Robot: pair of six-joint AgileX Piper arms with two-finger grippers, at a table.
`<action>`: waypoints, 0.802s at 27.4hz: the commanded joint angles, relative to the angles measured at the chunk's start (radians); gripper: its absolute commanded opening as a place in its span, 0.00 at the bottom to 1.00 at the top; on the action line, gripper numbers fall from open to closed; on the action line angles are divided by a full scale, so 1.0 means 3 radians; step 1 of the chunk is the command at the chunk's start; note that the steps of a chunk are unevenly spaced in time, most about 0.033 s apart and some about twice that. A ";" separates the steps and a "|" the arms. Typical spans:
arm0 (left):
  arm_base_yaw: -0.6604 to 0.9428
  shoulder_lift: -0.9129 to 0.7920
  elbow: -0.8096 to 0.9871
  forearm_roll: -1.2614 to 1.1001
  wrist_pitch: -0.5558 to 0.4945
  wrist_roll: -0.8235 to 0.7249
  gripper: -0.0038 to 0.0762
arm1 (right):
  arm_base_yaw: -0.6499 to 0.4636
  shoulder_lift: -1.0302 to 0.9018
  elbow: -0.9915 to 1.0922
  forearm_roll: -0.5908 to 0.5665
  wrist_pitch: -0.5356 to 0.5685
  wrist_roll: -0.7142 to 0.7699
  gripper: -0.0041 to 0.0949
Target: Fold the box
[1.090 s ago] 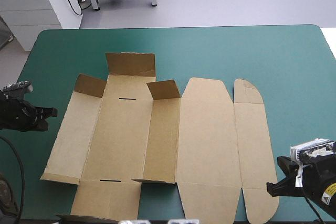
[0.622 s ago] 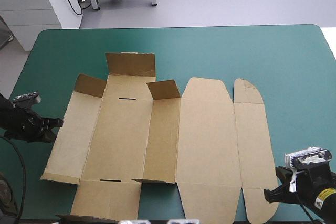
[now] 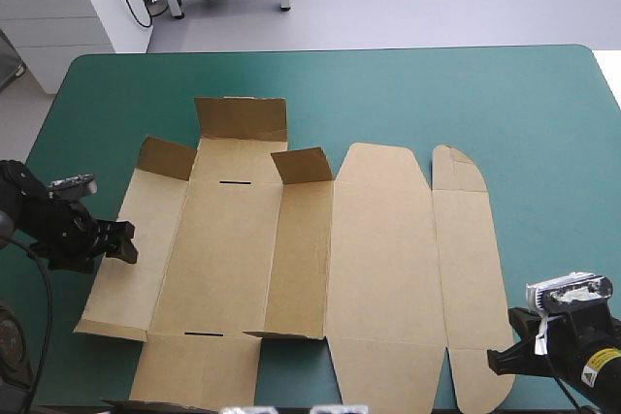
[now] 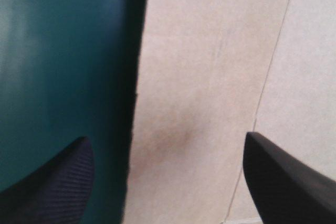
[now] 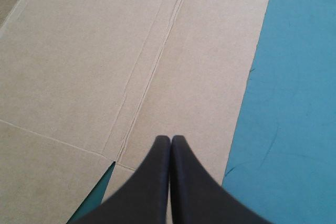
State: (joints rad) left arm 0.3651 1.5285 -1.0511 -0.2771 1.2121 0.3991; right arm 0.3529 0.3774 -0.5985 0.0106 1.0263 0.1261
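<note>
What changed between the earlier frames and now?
The left gripper moved in from the left edge of the table toward the box. It is now open, straddling the edge of the box's left panel, and has not closed on it. The right gripper, shut, dropped back slightly toward the near edge earlier, then held. The box has not moved: mostly flat, with small flaps raised at its far end.

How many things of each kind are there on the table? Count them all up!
Brown box: 1
Black end effectors: 2, the left end effector and the right end effector
Teal-green table: 1
Total: 4
</note>
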 commanded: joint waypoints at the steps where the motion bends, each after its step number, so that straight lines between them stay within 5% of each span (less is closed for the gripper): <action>1: -0.0056 0.0029 0.0038 -0.0283 0.0278 -0.0037 0.75 | -0.0023 0.0034 -0.0079 -0.0007 -0.0196 -0.0006 0.02; 3: -0.0056 0.0054 0.0043 -0.0462 0.0278 -0.0037 0.71 | -0.0023 0.0034 -0.0079 -0.0007 -0.0196 -0.0006 0.02; 7: -0.0056 0.0054 0.0043 -0.0641 0.0278 -0.0037 0.48 | -0.0023 0.0034 -0.0079 0.0001 -0.0196 -0.0006 0.02; 12: -0.0056 0.0054 0.0043 -0.0720 0.0290 -0.0100 0.04 | -0.0023 0.0034 -0.0079 0.0001 -0.0196 -0.0006 0.02; 22: -0.0112 0.0054 -0.0135 -0.0951 0.0290 -0.0025 0.04 | -0.0023 0.0034 -0.0079 0.0001 -0.0196 -0.0006 0.02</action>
State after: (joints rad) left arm 0.3504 1.5770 -1.0307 -0.5040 1.2430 0.4001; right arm 0.3529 0.3774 -0.5967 0.0114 1.0258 0.1261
